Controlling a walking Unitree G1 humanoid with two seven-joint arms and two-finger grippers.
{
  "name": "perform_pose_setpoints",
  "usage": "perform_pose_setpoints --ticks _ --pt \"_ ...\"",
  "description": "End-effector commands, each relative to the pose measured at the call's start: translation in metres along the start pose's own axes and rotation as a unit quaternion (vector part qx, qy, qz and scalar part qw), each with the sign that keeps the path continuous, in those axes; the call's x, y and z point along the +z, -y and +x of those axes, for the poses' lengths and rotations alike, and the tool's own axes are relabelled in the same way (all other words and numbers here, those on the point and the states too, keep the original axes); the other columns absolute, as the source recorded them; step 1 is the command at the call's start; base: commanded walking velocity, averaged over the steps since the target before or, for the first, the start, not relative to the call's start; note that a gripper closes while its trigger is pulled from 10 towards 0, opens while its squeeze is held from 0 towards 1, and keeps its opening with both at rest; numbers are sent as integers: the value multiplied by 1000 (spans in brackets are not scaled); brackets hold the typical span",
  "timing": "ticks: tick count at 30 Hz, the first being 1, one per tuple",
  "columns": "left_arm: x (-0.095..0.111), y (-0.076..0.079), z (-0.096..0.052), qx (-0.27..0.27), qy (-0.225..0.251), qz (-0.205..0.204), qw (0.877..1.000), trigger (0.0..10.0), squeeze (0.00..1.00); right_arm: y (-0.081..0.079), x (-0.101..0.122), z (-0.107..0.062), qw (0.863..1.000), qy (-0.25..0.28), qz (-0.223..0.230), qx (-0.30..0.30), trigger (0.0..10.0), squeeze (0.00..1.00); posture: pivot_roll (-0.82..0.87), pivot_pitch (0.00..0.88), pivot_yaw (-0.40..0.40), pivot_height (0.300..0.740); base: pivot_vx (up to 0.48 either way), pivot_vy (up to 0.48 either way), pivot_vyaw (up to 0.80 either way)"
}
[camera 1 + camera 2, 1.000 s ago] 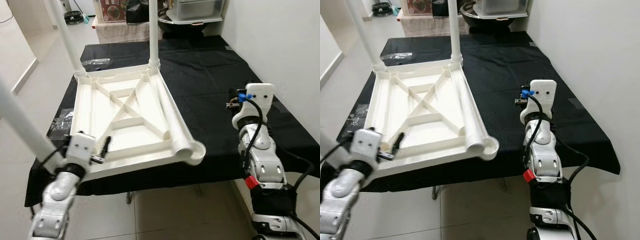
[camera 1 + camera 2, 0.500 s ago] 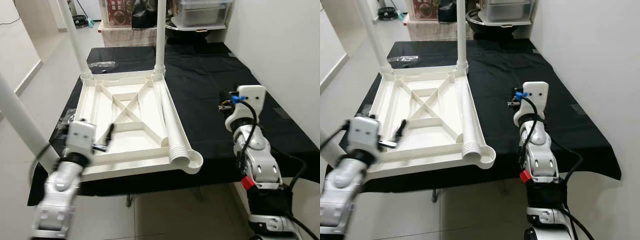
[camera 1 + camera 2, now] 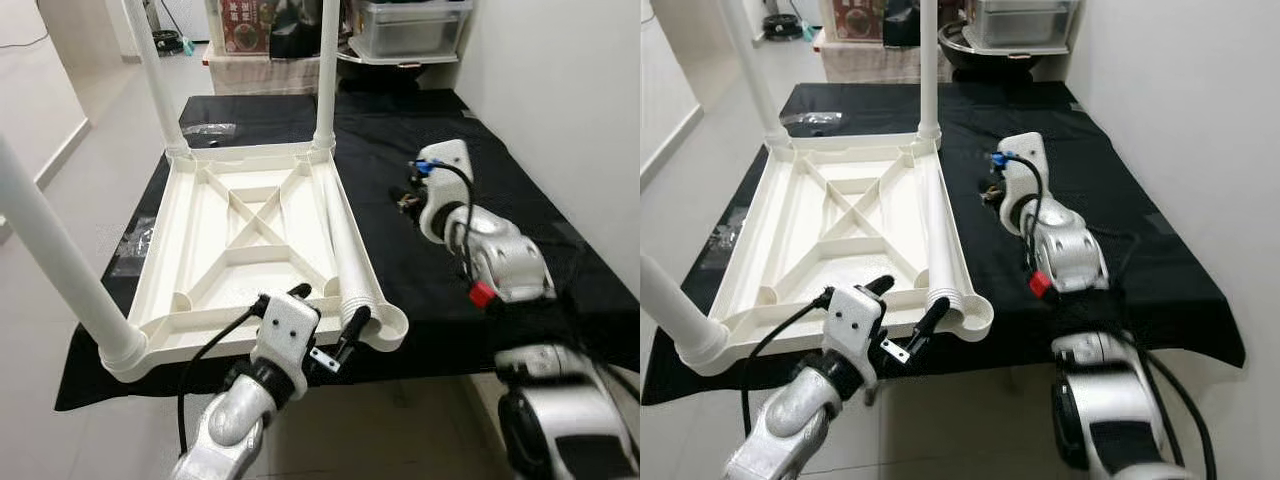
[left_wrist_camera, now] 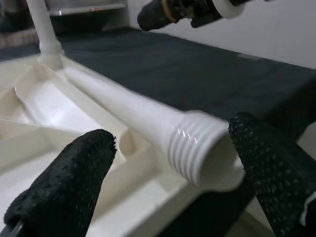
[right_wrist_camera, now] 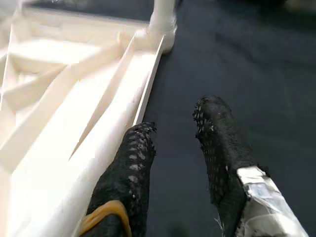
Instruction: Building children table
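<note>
The loose white plastic leg tube (image 3: 346, 258) lies lengthwise along the upturned white tabletop (image 3: 215, 240), its ribbed end beyond and below the spread left gripper (image 4: 173, 163), nearer than the spread right gripper (image 5: 175, 148).

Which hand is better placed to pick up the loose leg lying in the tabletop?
Probably the left hand: its open fingers are near the threaded end of the leg. The right hand hovers over the black cloth, beside the tabletop.

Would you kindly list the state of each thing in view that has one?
Table top: upside down on the black-covered table.
Three legs: upright in corner sockets.
Loose leg: lying along the table top's edge.
Left gripper: jaws open, near the loose leg's threaded end.
Right gripper: jaws open, holding nothing.
</note>
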State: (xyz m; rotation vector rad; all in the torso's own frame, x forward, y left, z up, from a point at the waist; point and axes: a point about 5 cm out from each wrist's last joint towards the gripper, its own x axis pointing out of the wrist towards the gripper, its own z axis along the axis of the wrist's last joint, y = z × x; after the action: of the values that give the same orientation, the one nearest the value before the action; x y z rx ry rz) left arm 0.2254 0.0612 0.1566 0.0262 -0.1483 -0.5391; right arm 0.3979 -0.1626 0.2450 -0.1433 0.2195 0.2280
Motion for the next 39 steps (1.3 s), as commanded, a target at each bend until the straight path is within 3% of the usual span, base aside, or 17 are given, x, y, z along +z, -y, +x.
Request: perform_pose_setpoints --ticks 1,6,7,9,10,14,15,20,27,34,39 --pt "-4 7 -7 -12 -17 -10 1000 10000 0 -8 5 7 999 -25 9 30 10000 0 14 127 -71 740 0 0 0" --pt "-8 12 -14 -12 -32 -17 999 10000 0 -14 13 16 997 -61 -9 48 10000 0 11 132 -82 740 0 0 0" --pt "-9 12 -15 -7 -34 -19 999 10000 0 -15 13 19 996 -70 -19 51 10000 478 4 133 -97 740 0 0 0" --pt "-9 12 -15 -4 -36 -21 999 10000 0 -16 13 20 995 -75 -27 54 10000 478 4 133 -97 740 0 0 0" --pt "-10 12 -15 0 -40 -26 999 10000 0 -18 11 22 994 -85 -34 60 10000 1000 4 137 -106 740 0 0 0" --pt "-11 14 -15 2 -46 -32 998 10000 0 -20 10 24 992 -99 -45 66 10000 1000 -1 142 -112 740 0 0 0" --pt "-10 16 -16 2 -47 -35 998 10000 0 -21 11 25 991 -103 -57 61 10000 0 -14 146 -123 740 0 0 0" --pt "-8 20 -16 2 -46 -39 998 10000 0 -28 12 27 987 -130 -75 59 10000 0 -25 160 -145 740 0 0 0" --pt "-5 25 -15 10 -44 -42 998 10000 0 -38 9 27 982 -168 -61 66 10000 0 -37 173 -165 740 0 0 0" --pt "-4 27 -14 12 -43 -45 998 10000 0 -47 9 29 981 -169 -65 70 10000 0 -40 180 -178 740 0 0 0" --pt "-5 25 -13 15 -45 -44 998 10000 0 -57 15 30 984 -154 -32 82 10000 0 -29 174 -162 740 0 0 0"
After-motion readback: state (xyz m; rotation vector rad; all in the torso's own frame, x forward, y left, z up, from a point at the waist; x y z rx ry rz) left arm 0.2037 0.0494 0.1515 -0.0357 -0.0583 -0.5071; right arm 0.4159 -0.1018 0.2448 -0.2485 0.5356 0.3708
